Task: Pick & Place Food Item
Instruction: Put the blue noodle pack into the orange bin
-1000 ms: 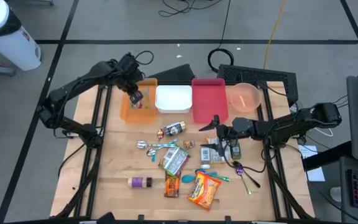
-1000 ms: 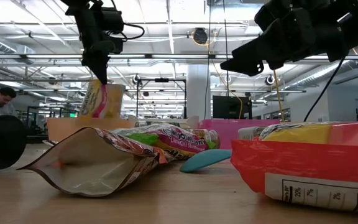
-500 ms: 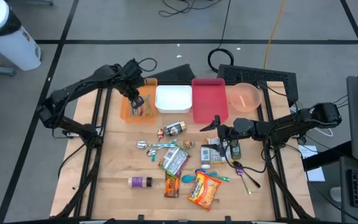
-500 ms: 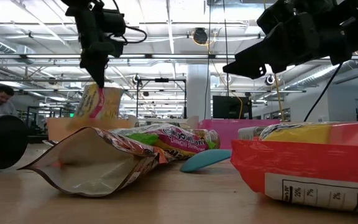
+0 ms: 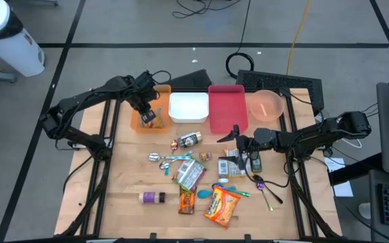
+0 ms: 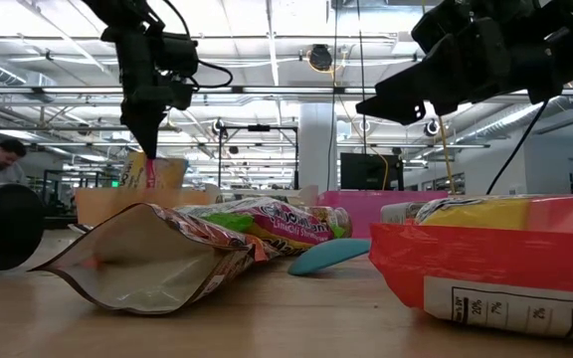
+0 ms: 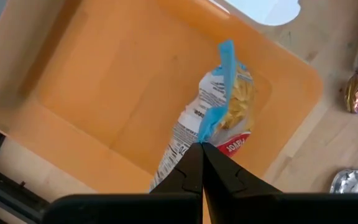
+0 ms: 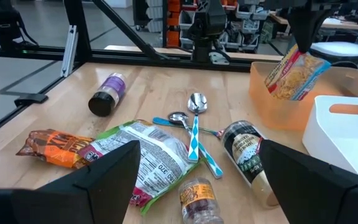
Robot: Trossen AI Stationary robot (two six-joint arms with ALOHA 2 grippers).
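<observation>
Left tool (image 7: 201,147): clamped tight on the blue top edge of a pasta packet (image 7: 222,115), at the table's far left.
Pasta packet: hangs from the tool inside the orange bin (image 5: 139,121), its lower end down in the bin.
White bin (image 5: 188,108): just right of the orange bin.
Red bin (image 5: 226,111): right of the white one.
Right tool (image 5: 237,144): fingers spread wide, holding nothing, above the clutter at the table's right.
</observation>
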